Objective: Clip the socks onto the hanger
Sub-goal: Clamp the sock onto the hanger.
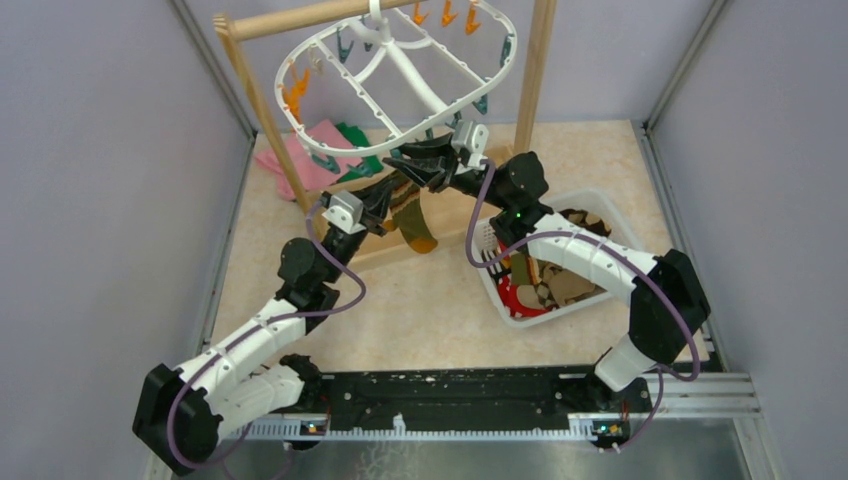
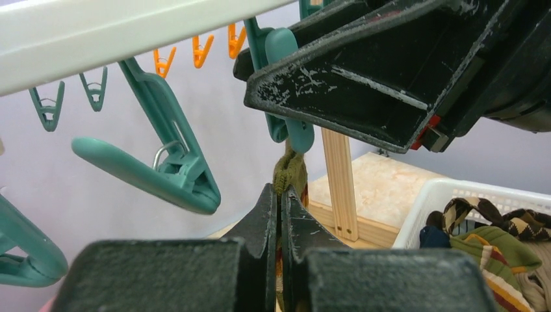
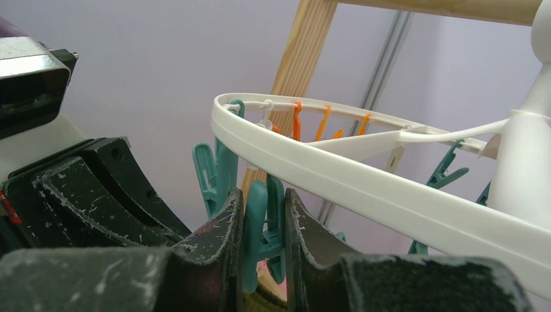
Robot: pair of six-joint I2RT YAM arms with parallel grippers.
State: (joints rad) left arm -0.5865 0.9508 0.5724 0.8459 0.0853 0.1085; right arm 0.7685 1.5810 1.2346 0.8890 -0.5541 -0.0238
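**Sock held up to a pinched clip**

Top view: my left gripper [image 1: 385, 205] is clamped on the olive-brown sock [image 1: 412, 222], lifted under the near rim of the hanger [image 1: 412, 68]. My right gripper [image 1: 425, 165] meets it there. Other socks [image 1: 560, 285] lie in the white basket [image 1: 527, 320] on the right.

Left wrist: the sock's top sits right at the lower end of a teal clip [image 2: 286, 84].

Right wrist: the fingers squeeze that clip.

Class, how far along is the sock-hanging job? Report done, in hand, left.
Done: no sock hangs from the hanger yet. In hand: left gripper holds the olive-brown sock up to the teal clip, which the right gripper squeezes. Left: the socks in the basket.
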